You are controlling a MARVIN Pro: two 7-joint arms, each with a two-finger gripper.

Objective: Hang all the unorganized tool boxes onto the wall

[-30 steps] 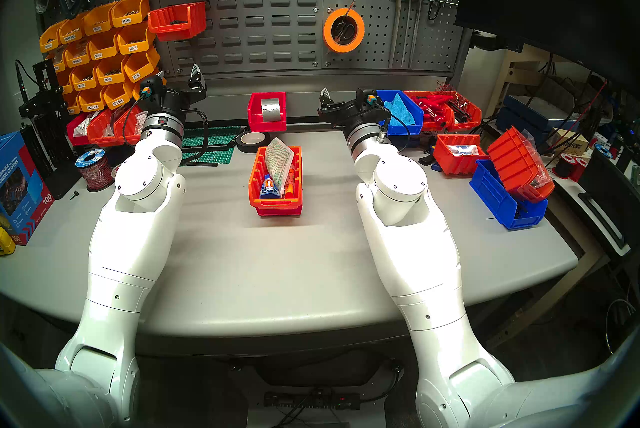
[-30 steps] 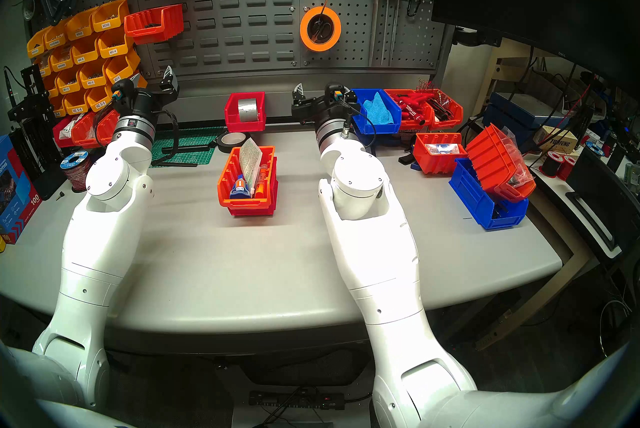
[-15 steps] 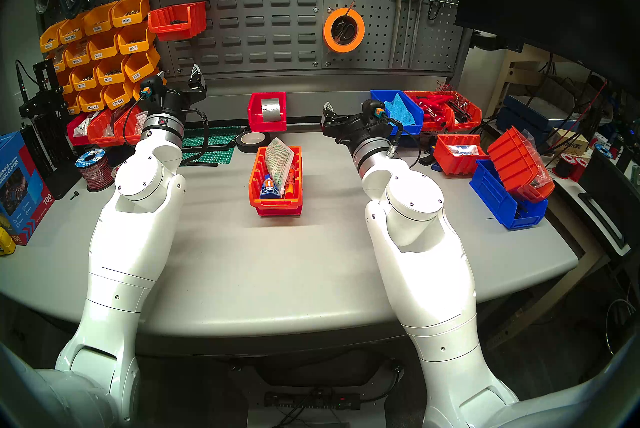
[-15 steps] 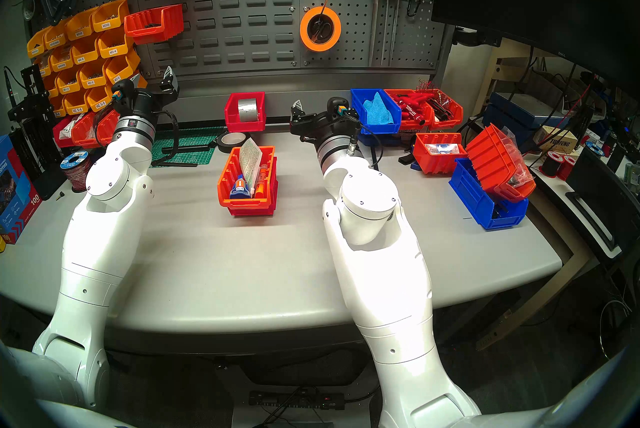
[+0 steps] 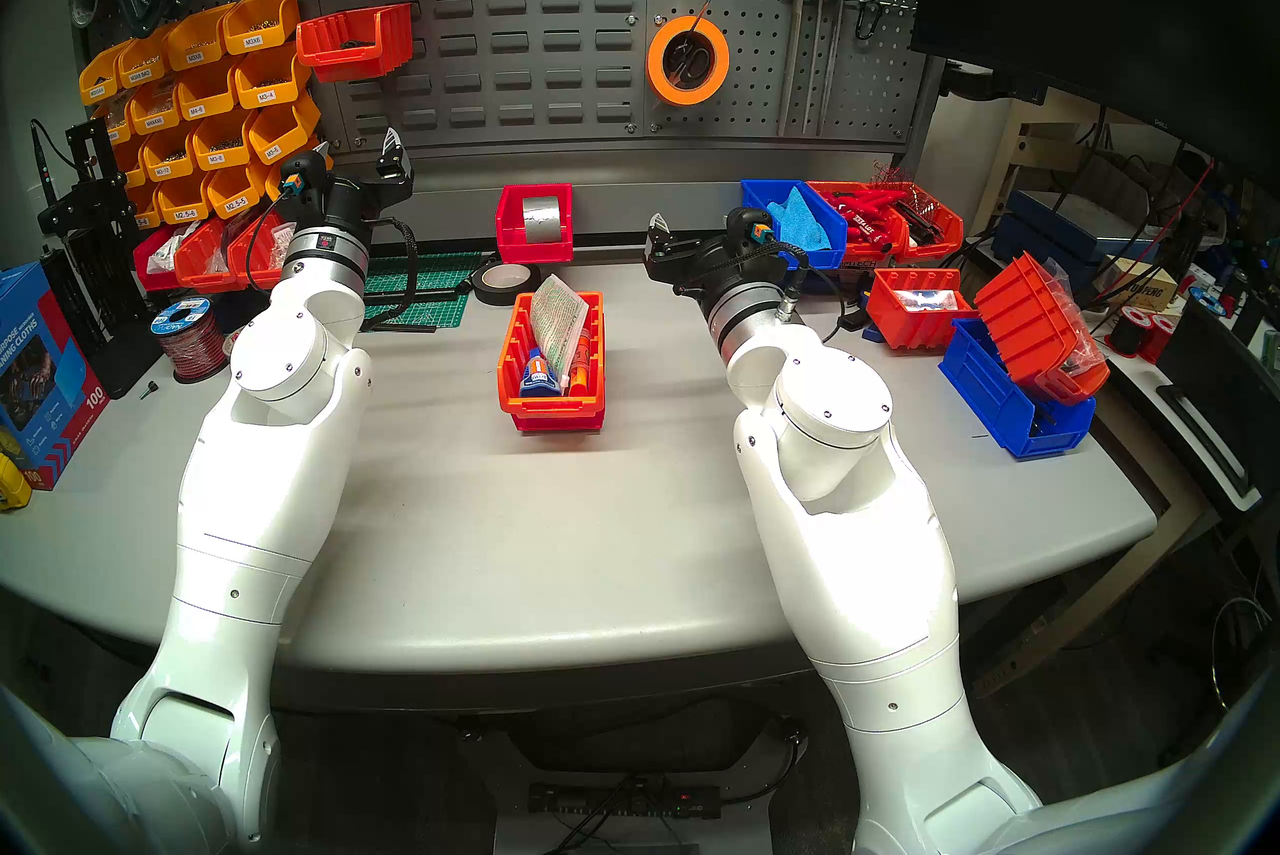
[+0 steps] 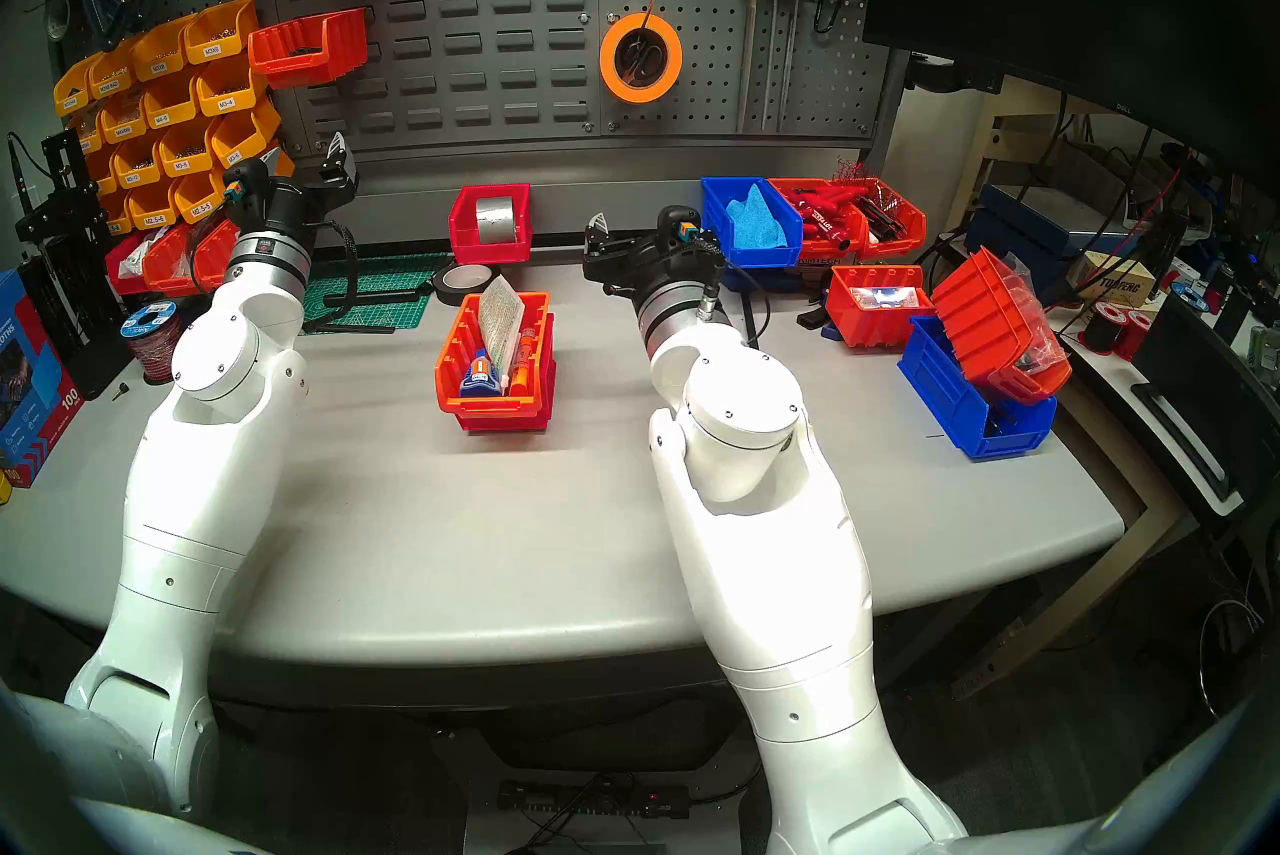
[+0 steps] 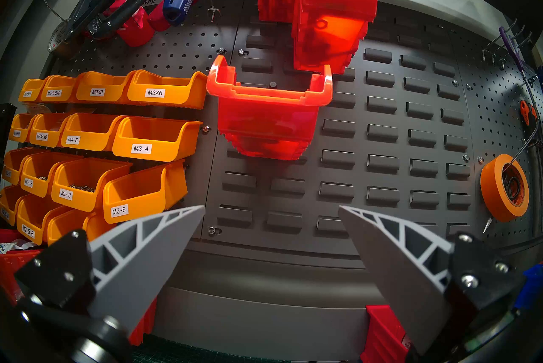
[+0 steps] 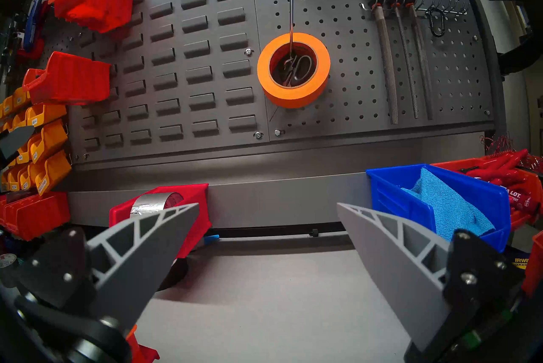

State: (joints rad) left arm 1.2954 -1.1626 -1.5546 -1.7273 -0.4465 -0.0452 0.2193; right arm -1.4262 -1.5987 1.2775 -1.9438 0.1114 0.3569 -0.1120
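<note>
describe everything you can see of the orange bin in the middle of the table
The orange bin is a long, ribbed plastic box with an open top and a thick rim. It sits nested on a red bin whose front edge and right side show beneath it, both resting on the grey table with the short end toward the robot. Inside it stand a white-green packet, a blue-capped glue tube and an orange tube. Neither gripper touches it.
</note>
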